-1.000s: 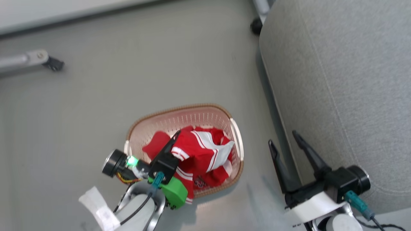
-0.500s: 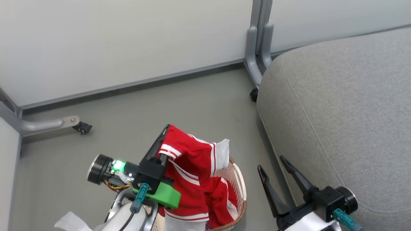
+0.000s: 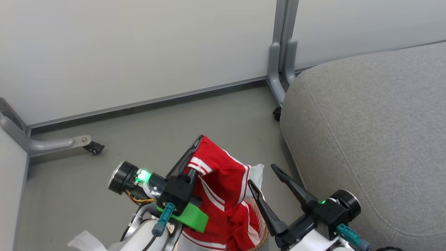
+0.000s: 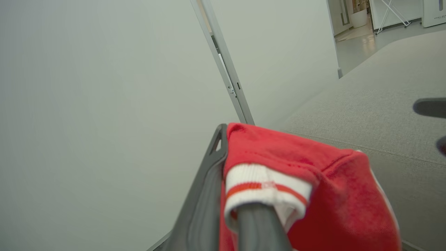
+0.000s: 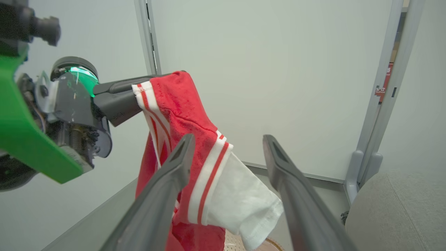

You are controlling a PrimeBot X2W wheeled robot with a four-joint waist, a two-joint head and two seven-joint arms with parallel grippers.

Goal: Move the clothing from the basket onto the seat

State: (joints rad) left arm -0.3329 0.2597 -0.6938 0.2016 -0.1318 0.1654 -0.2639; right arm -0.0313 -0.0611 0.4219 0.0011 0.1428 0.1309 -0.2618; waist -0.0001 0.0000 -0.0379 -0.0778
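Hanging high over the basket: the clothing, a soft red sports garment of fleecy knit with paired white stripes, a ribbed white cuff crossed by one red band, and a limp white panel drooping at its right side. Pinched at the cuff end between the pressed-together long dark fingers of the left gripper, draped over them in rounded folds, lower folds reaching down to the basket. Of that basket, just a curved corner in the head view: cream perforated plastic wall under a brown woven-look rim. More red cloth with white stripes down at that rim, impossible to tell whether a second garment.

Just to the right, the right gripper, two tapered matte fingers spread wide and empty, the white panel seen between them in the right wrist view, contact unclear.

Further right, the seat: broad light-grey woven upholstery, rounded corner, one stitched seam curving across its top.

Beneath, smooth grey floor; behind, a plain pale partition panel with grey metal posts and a tubular foot ending in a small black caster. Bright green plastic bracket on the left wrist.
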